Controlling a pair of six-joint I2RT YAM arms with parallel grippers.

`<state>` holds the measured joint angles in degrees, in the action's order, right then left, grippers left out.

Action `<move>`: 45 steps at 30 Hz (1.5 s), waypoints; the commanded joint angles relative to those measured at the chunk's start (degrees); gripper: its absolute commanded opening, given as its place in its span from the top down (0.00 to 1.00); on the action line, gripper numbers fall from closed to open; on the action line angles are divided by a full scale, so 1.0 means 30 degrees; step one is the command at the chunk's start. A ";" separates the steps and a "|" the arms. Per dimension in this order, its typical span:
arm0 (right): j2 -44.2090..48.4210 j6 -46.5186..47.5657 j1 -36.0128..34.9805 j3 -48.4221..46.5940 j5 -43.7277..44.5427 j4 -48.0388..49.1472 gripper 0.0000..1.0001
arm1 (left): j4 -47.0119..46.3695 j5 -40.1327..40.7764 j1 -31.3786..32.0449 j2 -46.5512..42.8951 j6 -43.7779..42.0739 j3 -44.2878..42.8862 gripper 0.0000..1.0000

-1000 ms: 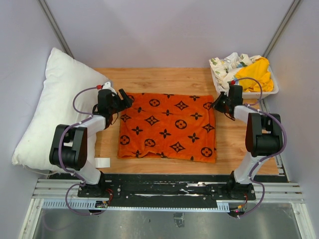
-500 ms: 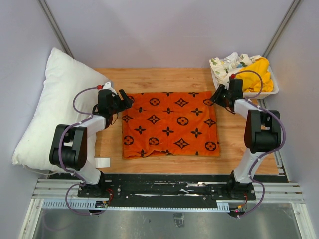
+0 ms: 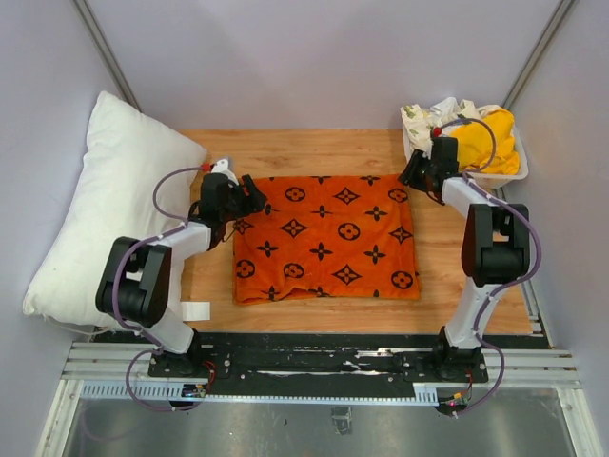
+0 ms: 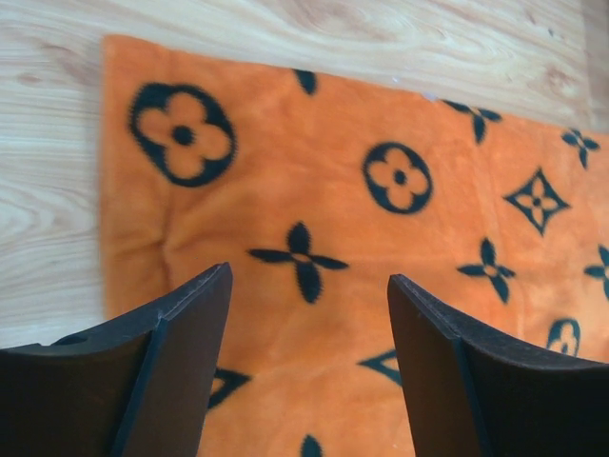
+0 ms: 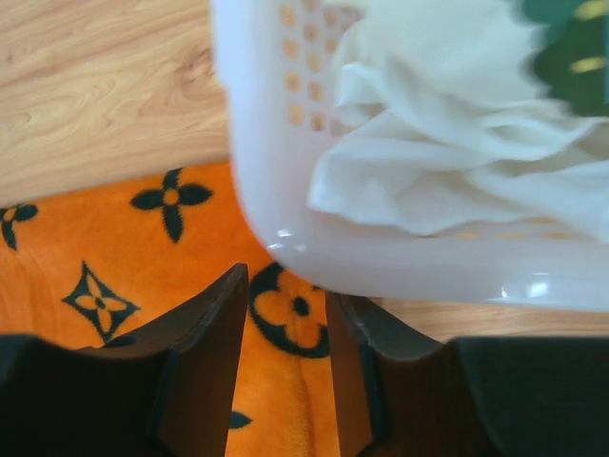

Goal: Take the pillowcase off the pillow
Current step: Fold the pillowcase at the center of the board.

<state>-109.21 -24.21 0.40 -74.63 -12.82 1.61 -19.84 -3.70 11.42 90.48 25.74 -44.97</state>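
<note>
The orange pillowcase with black motifs lies flat and empty on the wooden table. The plain white pillow lies bare at the left, leaning on the wall, apart from the case. My left gripper hovers over the case's far left corner. In the left wrist view its jaws are wide open and empty above the pillowcase. My right gripper is at the far right corner, beside the basket. In the right wrist view its jaws stand a little apart over the pillowcase, holding nothing.
A white plastic basket at the back right holds a yellow cloth and a white floral cloth; its wall is just ahead of my right fingers. A small white piece lies near the left arm's base.
The pillowcase slid right and flattened, then stayed put. My right gripper moved up toward the basket. My left gripper moved right over the case's left corner.
</note>
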 commanded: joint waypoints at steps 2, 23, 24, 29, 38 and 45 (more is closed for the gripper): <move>0.0803 0.1845 -0.2886 -0.0104 0.0674 -0.0998 0.68 | -0.1086 -0.1494 0.1643 -0.0674 0.0340 0.0297 0.39; 1.3616 -0.0803 -0.8687 1.3187 -0.2044 -0.6925 0.89 | -0.1430 -0.7441 0.8732 -0.4119 0.0401 0.8509 0.49; 1.3636 -0.0793 -0.7873 1.3458 -0.2413 -0.7084 0.89 | -0.0879 -0.6822 0.8740 -0.4023 0.0472 0.8654 0.49; 1.3005 -0.0409 -0.3126 1.4034 -0.2923 -0.8030 0.91 | 0.1947 -0.3570 0.8732 -0.4584 0.0962 0.9152 0.46; 1.1832 0.0131 -0.1490 1.2531 0.0706 -0.9189 0.90 | 0.6548 -0.0046 0.8302 -0.8240 0.2724 0.8666 0.30; 1.2059 0.0388 -0.1429 1.1378 0.2498 -1.0016 0.81 | 0.9822 0.0121 0.6550 -1.0269 0.2891 0.7607 0.19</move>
<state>-74.30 -24.38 -4.82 -37.17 -10.92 -25.17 -0.62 -7.22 33.34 62.41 34.02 -20.18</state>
